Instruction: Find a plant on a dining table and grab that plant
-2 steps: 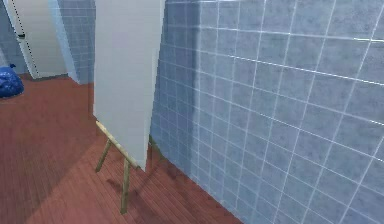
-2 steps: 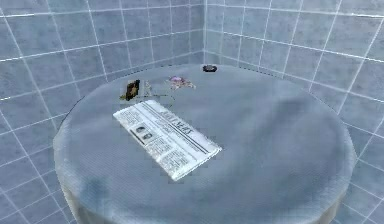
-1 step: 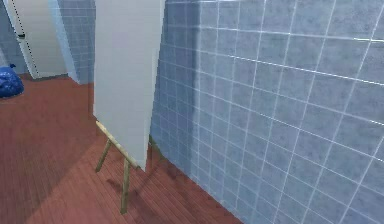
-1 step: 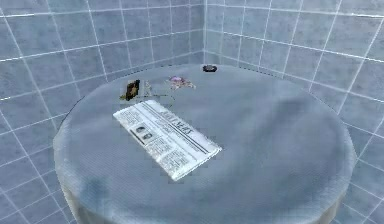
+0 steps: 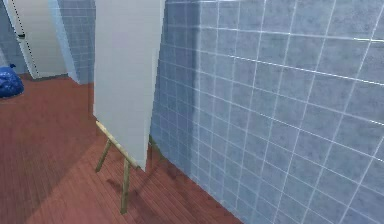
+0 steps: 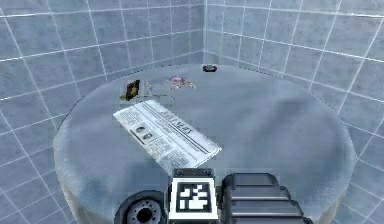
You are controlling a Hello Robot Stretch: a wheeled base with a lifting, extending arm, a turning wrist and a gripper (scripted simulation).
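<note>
Closest in, by the near edge of one round grey table (image 6: 290,130), sits the dark gripper (image 6: 140,211) beside its white marker square (image 6: 192,195). I cannot tell how its fingers stand, or whether it holds anything. Beyond the fingers, left to right: one small dark-and-yellow item (image 6: 130,90), one folded newspaper (image 6: 165,135), one small pinkish blob (image 6: 180,82), one tiny black disc (image 6: 210,68). None is surely a plant, though the blob, farthest-but-one from the fingers, seems likeliest. Reaching across could drag the newspaper or seize the wrong item.
</note>
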